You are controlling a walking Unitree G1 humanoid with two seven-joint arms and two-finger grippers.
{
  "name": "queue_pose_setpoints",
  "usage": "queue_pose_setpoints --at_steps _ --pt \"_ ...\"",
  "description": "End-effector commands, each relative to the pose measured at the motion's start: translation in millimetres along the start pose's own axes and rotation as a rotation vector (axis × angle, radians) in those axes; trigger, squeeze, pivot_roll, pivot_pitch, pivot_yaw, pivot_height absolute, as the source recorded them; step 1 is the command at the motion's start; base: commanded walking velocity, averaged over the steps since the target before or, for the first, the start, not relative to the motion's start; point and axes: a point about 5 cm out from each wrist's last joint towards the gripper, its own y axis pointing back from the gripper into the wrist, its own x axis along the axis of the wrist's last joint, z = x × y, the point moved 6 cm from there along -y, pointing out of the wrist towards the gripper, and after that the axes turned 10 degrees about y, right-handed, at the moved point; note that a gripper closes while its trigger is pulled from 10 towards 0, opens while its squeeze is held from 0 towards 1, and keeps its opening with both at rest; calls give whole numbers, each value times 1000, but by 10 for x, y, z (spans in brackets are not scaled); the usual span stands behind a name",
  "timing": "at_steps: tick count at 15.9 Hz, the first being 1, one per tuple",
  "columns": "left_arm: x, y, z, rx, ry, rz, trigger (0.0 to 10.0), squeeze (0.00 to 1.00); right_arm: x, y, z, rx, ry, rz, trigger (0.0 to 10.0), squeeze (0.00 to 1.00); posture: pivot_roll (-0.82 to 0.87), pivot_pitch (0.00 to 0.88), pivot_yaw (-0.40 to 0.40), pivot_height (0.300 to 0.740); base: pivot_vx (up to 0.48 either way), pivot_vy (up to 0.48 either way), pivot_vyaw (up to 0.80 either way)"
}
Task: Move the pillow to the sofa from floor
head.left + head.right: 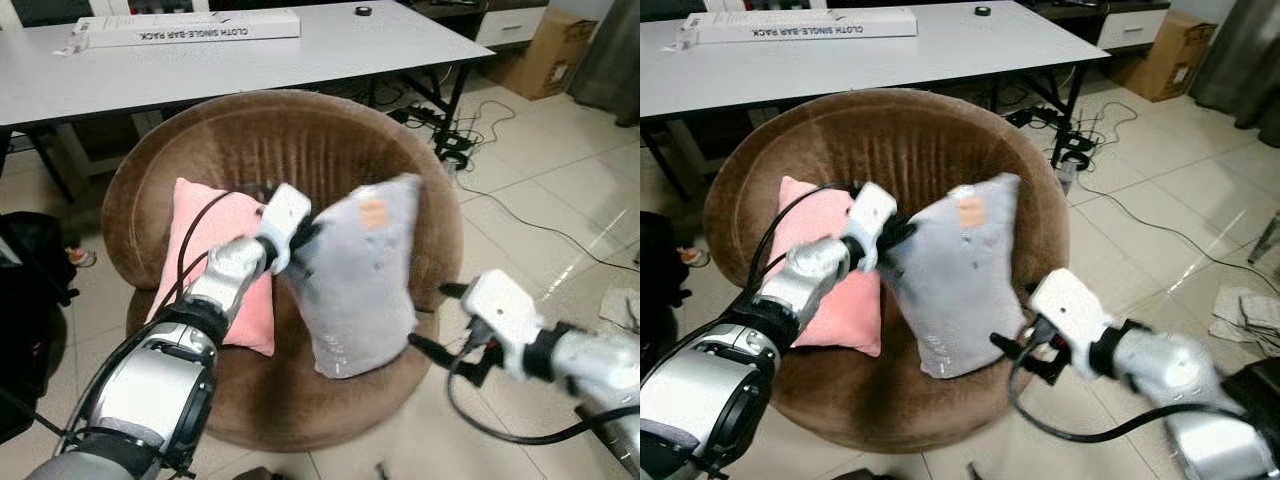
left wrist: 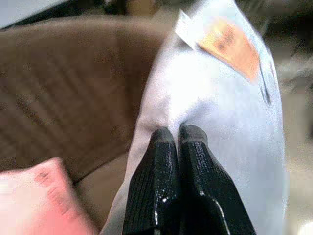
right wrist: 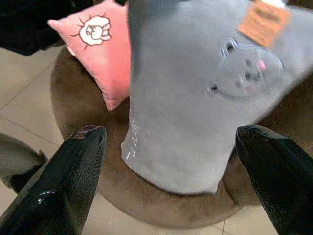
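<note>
- grey pillow (image 1: pixel 360 280) stands upright on seat of round brown sofa chair (image 1: pixel 250 140), lower edge on the cushion, top leaning toward the backrest; orange patch near top, small face print on front in right wrist view
- left gripper (image 2: pixel 177 139) pinched tight on the pillow's upper left edge, fingers pressed together with fabric bunched between them
- left arm reaches across the pink pillow (image 1: pixel 220 270)
- pink pillow leans on seat to the robot's left of grey one, touching it; white cartoon print on a corner in right wrist view
- right gripper (image 1: pixel 440 320) spread wide, holding nothing, low at the chair's front right edge, just beside grey pillow's lower corner, not touching
- white table (image 1: pixel 200 70) behind chair, long white box (image 1: pixel 190 28) on it, small dark round item (image 1: pixel 363 11) near far edge
- cables (image 1: pixel 480 130) on tiled floor to the right, cardboard box (image 1: pixel 550 55) far right
- black bag (image 1: pixel 30 290) on floor at left
</note>
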Motion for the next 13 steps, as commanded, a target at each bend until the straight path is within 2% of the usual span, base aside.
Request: queue_pose_setpoints --at_steps 1,4,5,7,8,9,10,11,13 --pt "22 19 -136 71 -93 -20 10000 0 51 -61 -45 -12 0 9 10000 0 -220 11 -16 740 0 0 0" --pt "133 103 -406 194 -261 -12 10000 0 -47 -151 -101 -81 11 -29 10000 0 -201 21 -15 740 0 0 0" --pt "125 128 -454 209 -314 -23 10000 0 -60 -163 -128 -100 10 -34 10000 0 -200 21 -13 740 0 0 0" --pt "100 149 -481 209 -357 -39 10000 0 -51 -178 -173 -108 3 -33 10000 0 -204 26 -6 740 0 0 0" --pt "25 190 -528 204 -415 -82 10000 0 -24 -208 -293 -94 -13 -26 10000 0 -212 29 -3 740 0 0 0" --pt "-3 213 -566 215 -430 -97 10000 239 -16 -209 -348 -80 -5 -26 10000 0 -215 31 -3 740 0 0 0" --pt "-19 225 -588 224 -429 -105 10000 886 -18 -209 -364 -78 -6 -27 10000 0 -215 31 -3 740 0 0 0" --pt "-49 250 -636 246 -435 -122 10000 1000 -18 -205 -373 -76 -4 -28 10000 0 -222 31 -6 740 0 0 0" --pt "-101 284 -690 272 -463 -149 10000 1000 9 -215 -364 -64 -3 -13 10000 0 -227 28 -13 740 0 0 0"
